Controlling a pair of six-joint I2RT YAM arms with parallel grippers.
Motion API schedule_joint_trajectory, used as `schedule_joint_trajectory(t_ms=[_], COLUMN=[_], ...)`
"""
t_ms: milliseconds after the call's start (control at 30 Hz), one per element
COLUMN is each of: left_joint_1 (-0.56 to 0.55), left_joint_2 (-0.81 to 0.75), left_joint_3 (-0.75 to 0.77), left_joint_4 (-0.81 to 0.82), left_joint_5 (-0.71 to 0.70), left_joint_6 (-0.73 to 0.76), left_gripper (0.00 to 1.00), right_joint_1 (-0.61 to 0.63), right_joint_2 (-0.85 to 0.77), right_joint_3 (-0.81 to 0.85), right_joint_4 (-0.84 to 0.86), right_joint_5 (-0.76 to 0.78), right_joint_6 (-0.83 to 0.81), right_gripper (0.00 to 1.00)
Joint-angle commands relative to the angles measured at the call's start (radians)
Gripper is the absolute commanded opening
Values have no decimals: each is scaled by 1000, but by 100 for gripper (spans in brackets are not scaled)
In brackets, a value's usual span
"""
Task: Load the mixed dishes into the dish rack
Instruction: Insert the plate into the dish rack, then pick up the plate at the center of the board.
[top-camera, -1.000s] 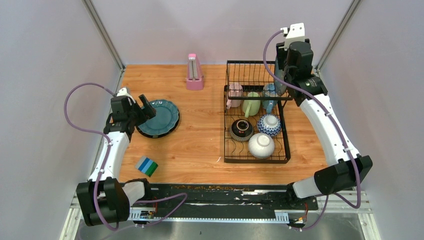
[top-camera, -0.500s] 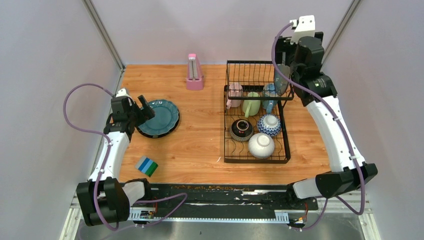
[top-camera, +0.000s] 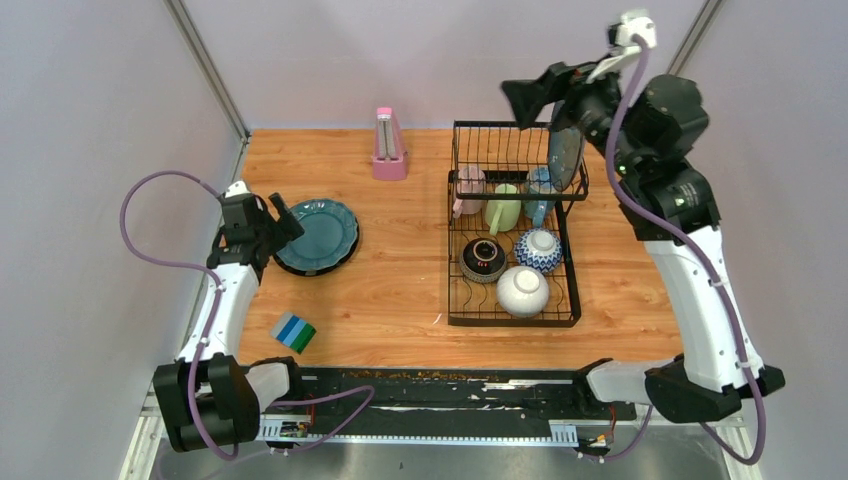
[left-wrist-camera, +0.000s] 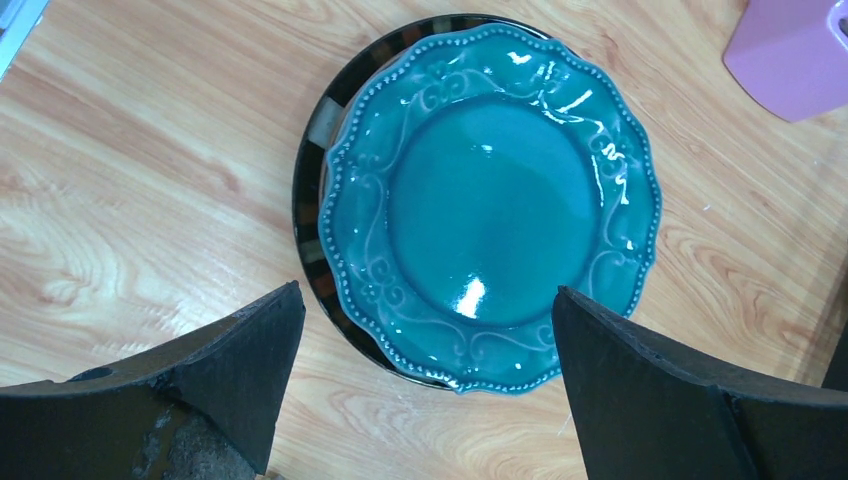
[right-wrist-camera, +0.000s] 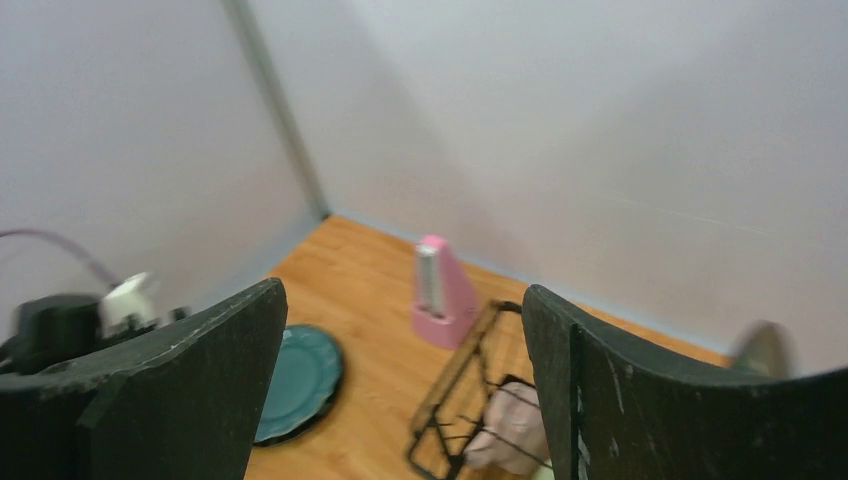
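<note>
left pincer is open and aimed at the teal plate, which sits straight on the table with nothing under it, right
No: the teal plate lies on a dark plate, whose rim shows beside it in the left wrist view. The left pincer is open and aimed at it, as you say.

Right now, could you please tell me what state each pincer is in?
Left pincer: open, empty, over the teal plate.
Right pincer: open, empty, raised in the air.
</note>
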Motion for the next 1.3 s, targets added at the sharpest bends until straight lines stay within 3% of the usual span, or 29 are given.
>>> schedule_joint_trajectory(t_ms=[0,133,400,733,1267], left_joint_1=[30,64,91,102,110], left_joint_2=[20,37,51,97,136], left_joint_3=[-17,-40,-72,-114,-143], left_joint_4=[22,54,98,190,257], left_joint_5=[-16,30,38,117,160], left_joint_6=[-46,-72,-89,-113,-100], left_gripper=[100,100,100,99,90], right_joint_1=[213,350,462,463,406], right_joint_2=[136,284,544,817,1175], right_joint_3=[78,168,336,431,574], right_joint_4=[-21,-46,-114,-150,-146], right_joint_5=[-93,-73,-84,-127,-223], right_joint_6=[37,51,84,179,317], right_gripper=[88,86,85,82,75])
